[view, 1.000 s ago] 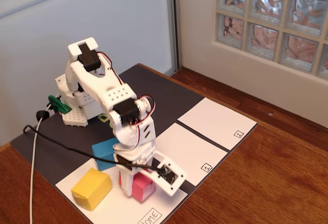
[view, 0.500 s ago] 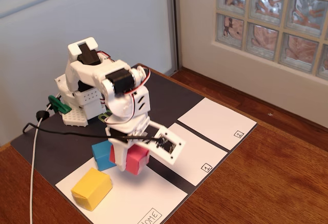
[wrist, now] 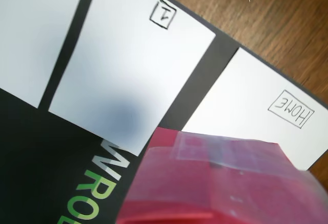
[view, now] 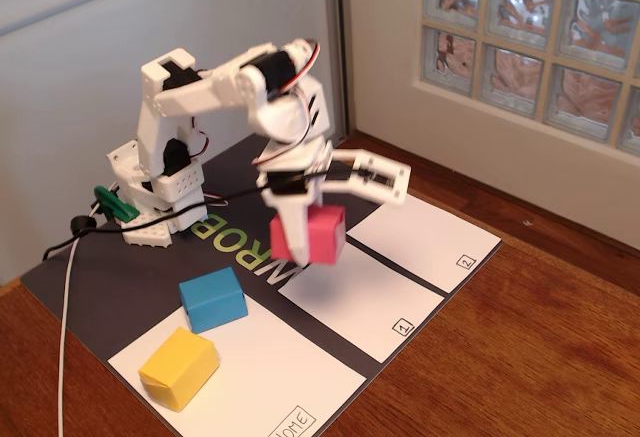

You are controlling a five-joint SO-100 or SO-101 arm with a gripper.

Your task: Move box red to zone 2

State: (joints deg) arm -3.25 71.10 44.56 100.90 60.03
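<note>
Aloft, red box point(view: 312, 236) in hand point(view: 300, 234), above zone 1 sheet's point(view: 375, 302) edge.

White 3D-printed plastic arm point(view: 215, 92) with black servo motors at the joints, red and white wires looping between them, white gripper point(view: 300, 219), black cable trailing off the base.

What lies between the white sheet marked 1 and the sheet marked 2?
Only a dark strip of the mat separates sheet 1 from sheet 2, seen in the fixed view.
</note>
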